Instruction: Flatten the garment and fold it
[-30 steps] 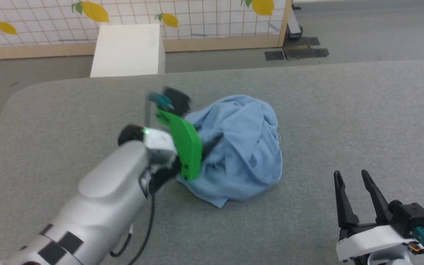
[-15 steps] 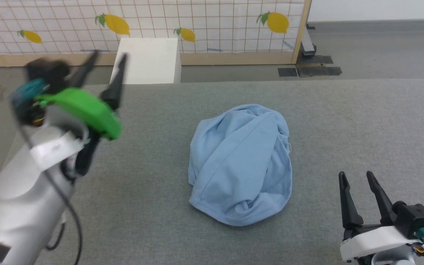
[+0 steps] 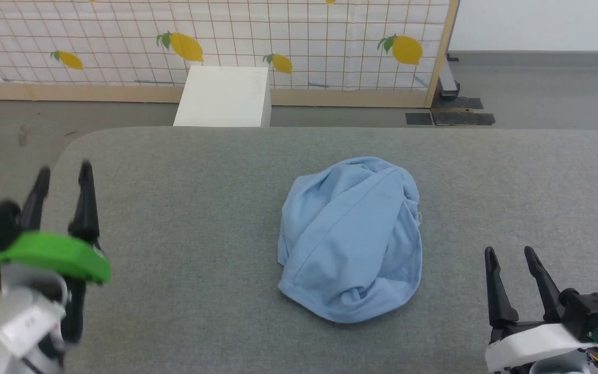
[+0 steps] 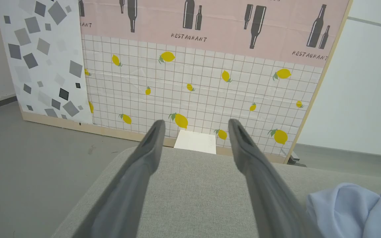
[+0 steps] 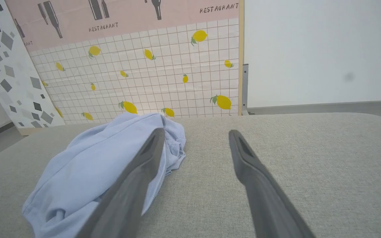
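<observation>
One crumpled shirt [image 3: 351,239], lying loose and ungripped.
The left gripper [image 3: 65,169] hangs at the grey table's [image 3: 200,208] left edge and the right gripper [image 3: 508,250] at its near right. Both have fingers spread wide and hold nothing. The blue shirt sits heaped mid-table, well apart from both, with a white box [image 3: 223,96] beyond the far edge.

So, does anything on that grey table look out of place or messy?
Only the garment: it lies in a crumpled heap on the table, not spread flat. No tears or spills show.
</observation>
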`<state>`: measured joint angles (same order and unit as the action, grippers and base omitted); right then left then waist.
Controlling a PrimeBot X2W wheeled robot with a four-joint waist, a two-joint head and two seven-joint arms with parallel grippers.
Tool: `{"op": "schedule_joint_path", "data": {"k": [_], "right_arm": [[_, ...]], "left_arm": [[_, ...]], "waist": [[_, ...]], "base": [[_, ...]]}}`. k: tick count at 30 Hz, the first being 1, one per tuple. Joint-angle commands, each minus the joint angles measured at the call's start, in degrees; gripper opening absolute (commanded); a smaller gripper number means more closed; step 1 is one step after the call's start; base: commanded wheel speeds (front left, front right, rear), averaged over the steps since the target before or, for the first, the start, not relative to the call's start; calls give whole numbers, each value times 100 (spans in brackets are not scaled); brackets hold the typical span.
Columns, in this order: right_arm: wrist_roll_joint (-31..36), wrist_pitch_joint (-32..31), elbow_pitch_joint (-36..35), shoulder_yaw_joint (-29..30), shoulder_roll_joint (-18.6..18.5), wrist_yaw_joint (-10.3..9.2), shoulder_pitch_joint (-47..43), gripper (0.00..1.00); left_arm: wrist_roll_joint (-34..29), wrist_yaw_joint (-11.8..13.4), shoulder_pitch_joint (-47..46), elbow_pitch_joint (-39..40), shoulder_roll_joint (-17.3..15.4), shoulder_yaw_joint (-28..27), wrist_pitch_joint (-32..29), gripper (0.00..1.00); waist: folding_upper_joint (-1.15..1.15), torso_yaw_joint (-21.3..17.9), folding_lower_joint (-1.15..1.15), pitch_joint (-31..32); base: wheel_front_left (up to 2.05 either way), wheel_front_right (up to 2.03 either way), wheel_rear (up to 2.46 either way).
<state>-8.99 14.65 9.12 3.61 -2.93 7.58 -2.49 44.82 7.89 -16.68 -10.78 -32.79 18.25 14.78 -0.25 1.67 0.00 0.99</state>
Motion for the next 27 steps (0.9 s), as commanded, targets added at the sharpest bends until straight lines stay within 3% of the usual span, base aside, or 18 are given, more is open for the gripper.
{"op": "schedule_joint_path", "data": {"k": [1, 9, 27], "right_arm": [[48, 35, -28, 0, 5, -9, -71, 100], [39, 35, 1, -37, 5, -9, -170, 100], [-11, 35, 29, -86, 5, -9, -275, 100]], "left_arm": [[-82, 34, 266, 86, 104, -88, 20, 100], [-335, -97, 1222, 207, 501, -241, 21, 100], [-693, -209, 1687, 270, 818, -459, 21, 100]], "waist": [[25, 12, 0, 30], [25, -7, 0, 165], [25, -101, 0, 127]], "base": [[0, 0, 0], [0, 0, 0], [0, 0, 0]]}}
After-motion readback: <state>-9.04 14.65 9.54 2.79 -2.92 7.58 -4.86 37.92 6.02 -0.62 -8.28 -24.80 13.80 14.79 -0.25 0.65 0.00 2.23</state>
